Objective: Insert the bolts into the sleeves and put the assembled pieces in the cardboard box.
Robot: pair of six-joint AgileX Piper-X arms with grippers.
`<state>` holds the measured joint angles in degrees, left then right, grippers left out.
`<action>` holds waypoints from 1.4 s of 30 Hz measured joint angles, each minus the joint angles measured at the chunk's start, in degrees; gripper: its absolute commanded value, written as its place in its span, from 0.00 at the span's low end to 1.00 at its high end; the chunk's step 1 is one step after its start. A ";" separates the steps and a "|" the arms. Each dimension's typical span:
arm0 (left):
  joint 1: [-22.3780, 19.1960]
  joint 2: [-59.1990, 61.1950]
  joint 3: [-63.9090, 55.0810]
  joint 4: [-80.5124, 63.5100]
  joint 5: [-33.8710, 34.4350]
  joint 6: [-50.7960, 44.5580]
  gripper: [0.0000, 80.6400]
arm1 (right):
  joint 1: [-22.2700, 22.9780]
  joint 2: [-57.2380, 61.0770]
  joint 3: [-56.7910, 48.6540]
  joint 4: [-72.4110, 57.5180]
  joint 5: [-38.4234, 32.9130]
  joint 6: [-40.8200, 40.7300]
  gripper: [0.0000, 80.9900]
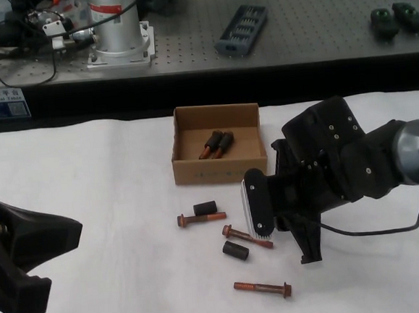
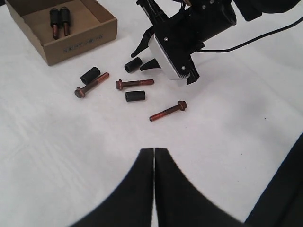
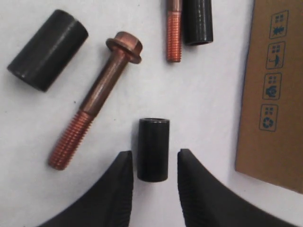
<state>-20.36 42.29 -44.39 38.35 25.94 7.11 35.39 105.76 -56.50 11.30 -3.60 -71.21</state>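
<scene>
My right gripper (image 3: 155,158) is open, low over the cloth, its fingers on either side of a black sleeve (image 3: 153,149) with a small gap on each side. A copper bolt (image 3: 97,97) and a second sleeve (image 3: 47,49) lie beside it. Farther off, a third bolt (image 3: 173,28) lies against a third sleeve (image 3: 197,21). The cardboard box (image 1: 218,172) holds two assembled pieces (image 1: 217,143). My left gripper (image 2: 154,151) is shut and empty, well back from the parts, at the near left of the bench.
Loose bolts (image 1: 263,288) and sleeves (image 1: 236,251) lie on the white cloth in front of the box. The right arm (image 1: 340,161) stands just right of the box. A metal breadboard with a post (image 1: 116,26) runs along the back.
</scene>
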 measured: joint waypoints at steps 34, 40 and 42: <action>0.00 0.00 0.00 -0.80 -2.55 0.00 0.01 | -0.20 4.05 -5.72 5.43 0.86 0.00 0.03; 0.00 0.00 0.00 -0.80 -2.55 0.00 0.01 | -0.20 3.89 -5.81 5.96 0.86 0.00 0.03; 0.00 0.00 0.00 -0.80 -2.55 0.00 0.01 | -0.20 3.89 -5.81 5.93 0.86 0.00 0.02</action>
<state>-20.36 42.29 -44.39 37.56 23.40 7.11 35.19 109.66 -62.30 17.23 -2.74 -71.21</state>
